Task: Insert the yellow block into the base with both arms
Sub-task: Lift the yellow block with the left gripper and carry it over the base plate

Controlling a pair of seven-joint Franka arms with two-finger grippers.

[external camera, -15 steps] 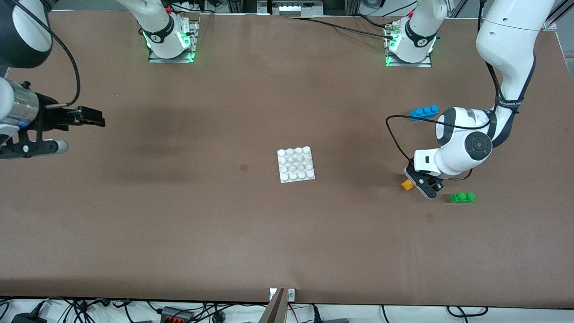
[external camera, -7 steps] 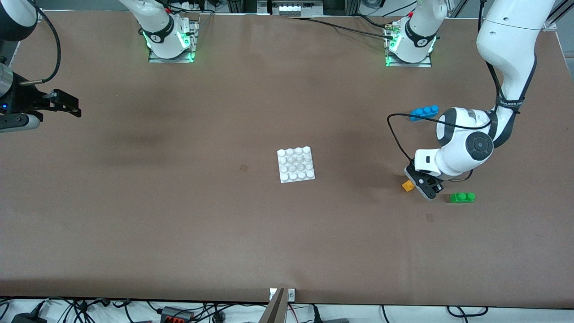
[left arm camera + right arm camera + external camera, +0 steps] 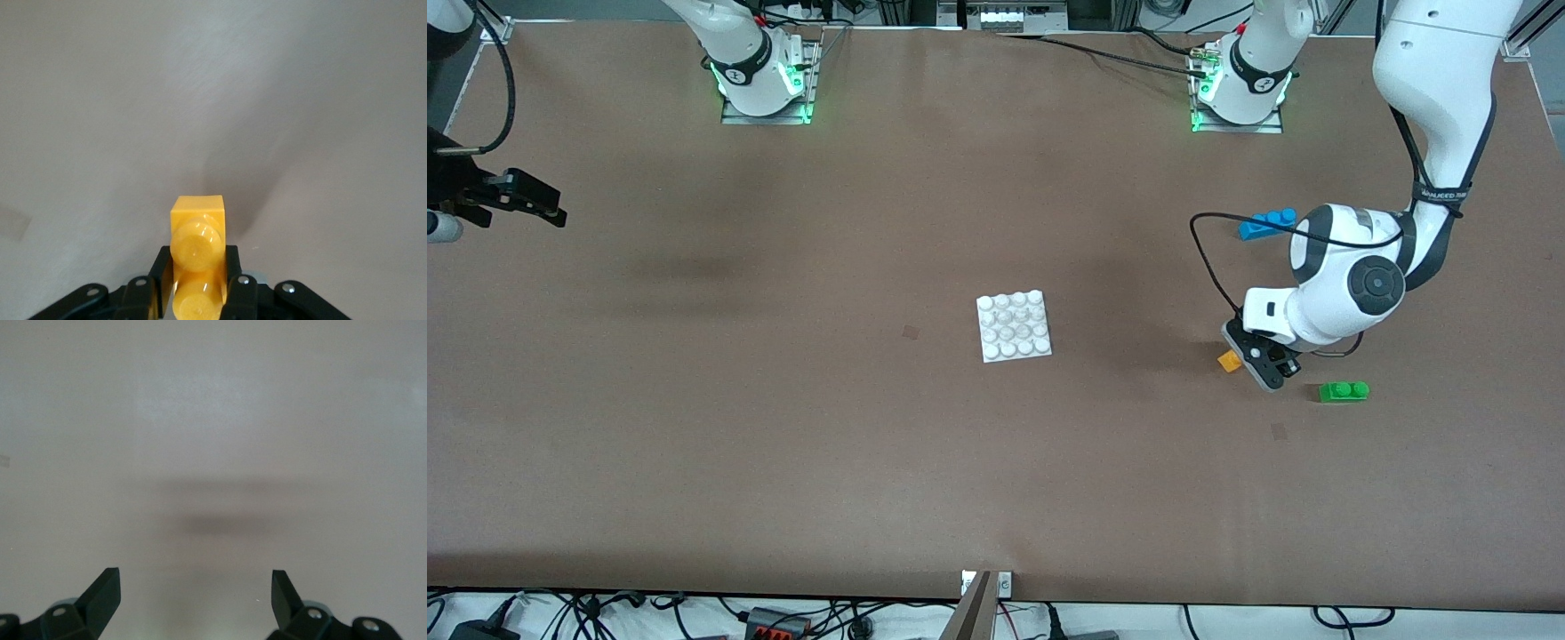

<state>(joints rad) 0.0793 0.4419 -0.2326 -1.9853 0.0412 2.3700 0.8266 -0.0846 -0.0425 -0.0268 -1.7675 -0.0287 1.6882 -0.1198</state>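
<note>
My left gripper (image 3: 1242, 359) is shut on the yellow block (image 3: 1230, 361) and holds it low over the table near the left arm's end, beside the green brick. In the left wrist view the block (image 3: 197, 243) sits between the two black fingers (image 3: 153, 283), studs facing the camera. The white studded base (image 3: 1013, 325) lies at the table's middle, well apart from both grippers. My right gripper (image 3: 538, 203) is open and empty over the edge of the table at the right arm's end. In the right wrist view it (image 3: 193, 587) has only bare table beneath it.
A green two-stud brick (image 3: 1344, 391) lies on the table next to the left gripper, a little nearer to the front camera. A blue three-stud brick (image 3: 1264, 223) lies farther from the front camera, partly covered by the left arm. Its black cable loops above the table.
My left gripper has shifted slightly with the yellow block in it, which has risen a little. My right gripper has drawn back toward the right arm's end of the table.
</note>
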